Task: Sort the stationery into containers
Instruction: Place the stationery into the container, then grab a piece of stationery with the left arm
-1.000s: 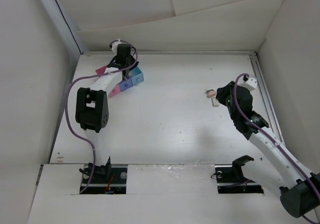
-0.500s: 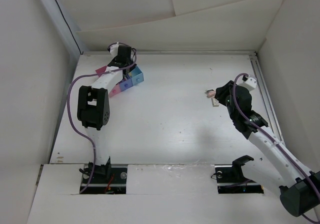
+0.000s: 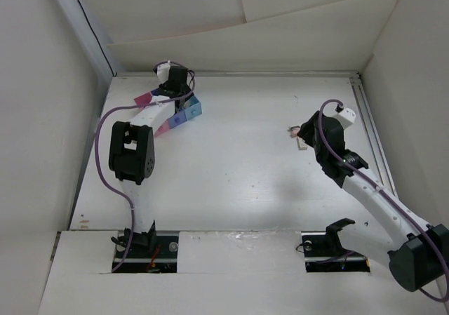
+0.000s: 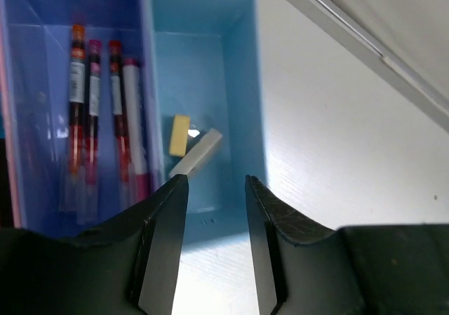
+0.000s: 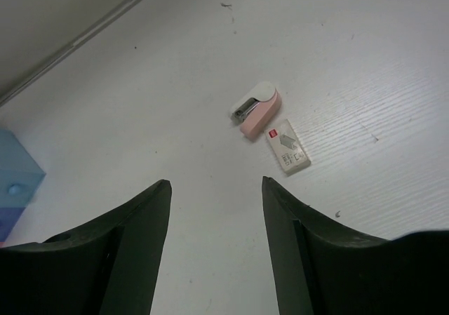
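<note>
My left pincer hangs with its fingers apart and nothing between them, just over the near wall of the light blue box. Inside that box a yellow eraser and a pale grey eraser lie close together. The purple-blue box beside it holds thin red pens lying side by side. My right pincer is also spread and empty above the white counter, short of a pink mini stapler with a small white labelled box just beside it, both well apart from the containers.
</note>
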You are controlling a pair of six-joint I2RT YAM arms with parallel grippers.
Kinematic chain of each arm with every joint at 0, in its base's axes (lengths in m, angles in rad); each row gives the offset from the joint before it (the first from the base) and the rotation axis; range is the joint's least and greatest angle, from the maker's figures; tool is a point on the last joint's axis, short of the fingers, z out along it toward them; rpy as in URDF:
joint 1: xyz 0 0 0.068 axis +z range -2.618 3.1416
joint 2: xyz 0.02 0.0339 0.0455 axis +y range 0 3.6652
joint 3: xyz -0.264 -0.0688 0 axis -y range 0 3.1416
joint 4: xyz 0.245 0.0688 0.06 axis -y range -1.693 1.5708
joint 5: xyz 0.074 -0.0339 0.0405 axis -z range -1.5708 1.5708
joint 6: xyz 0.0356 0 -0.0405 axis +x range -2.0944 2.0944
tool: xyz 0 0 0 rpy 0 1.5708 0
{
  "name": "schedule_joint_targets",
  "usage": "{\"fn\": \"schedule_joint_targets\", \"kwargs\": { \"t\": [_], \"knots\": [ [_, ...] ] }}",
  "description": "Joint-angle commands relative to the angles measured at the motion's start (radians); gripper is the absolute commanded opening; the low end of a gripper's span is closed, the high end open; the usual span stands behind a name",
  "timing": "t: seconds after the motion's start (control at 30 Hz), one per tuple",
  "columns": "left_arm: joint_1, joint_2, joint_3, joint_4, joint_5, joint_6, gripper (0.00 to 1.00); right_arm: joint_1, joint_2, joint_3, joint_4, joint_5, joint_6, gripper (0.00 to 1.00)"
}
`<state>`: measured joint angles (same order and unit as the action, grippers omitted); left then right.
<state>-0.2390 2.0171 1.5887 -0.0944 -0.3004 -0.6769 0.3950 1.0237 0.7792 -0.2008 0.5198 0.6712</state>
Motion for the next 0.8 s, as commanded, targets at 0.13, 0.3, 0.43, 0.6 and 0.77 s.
{"fn": "schedule_joint_targets", "kwargs": {
  "t": [0.13, 0.3, 0.43, 0.6, 0.77],
  "knots": [
    [-0.242, -0.153, -0.033, 0.140, -0.103, 0.145, 0.31, 0.010, -0.082, 0.031, -0.002, 0.082, 0.042, 0.59],
    [-0.449, -0.126, -0.053, 0.202, -0.065, 0.180, 0.24, 0.010, -0.117, 0.022, -0.002, 0.103, 0.042, 0.31],
    [-0.629, -0.051, -0.035, 0.211, -0.010, 0.178, 0.19, 0.010, -0.137, 0.012, -0.012, 0.112, 0.051, 0.09],
    [-0.756, 0.061, 0.008, 0.210, 0.017, 0.145, 0.28, 0.010, -0.207, 0.003, -0.022, 0.121, 0.051, 0.36],
    [-0.826, 0.195, 0.117, 0.190, -0.023, 0.132, 0.47, 0.010, -0.250, 0.003, -0.031, 0.099, 0.051, 0.54]
  ]
}}
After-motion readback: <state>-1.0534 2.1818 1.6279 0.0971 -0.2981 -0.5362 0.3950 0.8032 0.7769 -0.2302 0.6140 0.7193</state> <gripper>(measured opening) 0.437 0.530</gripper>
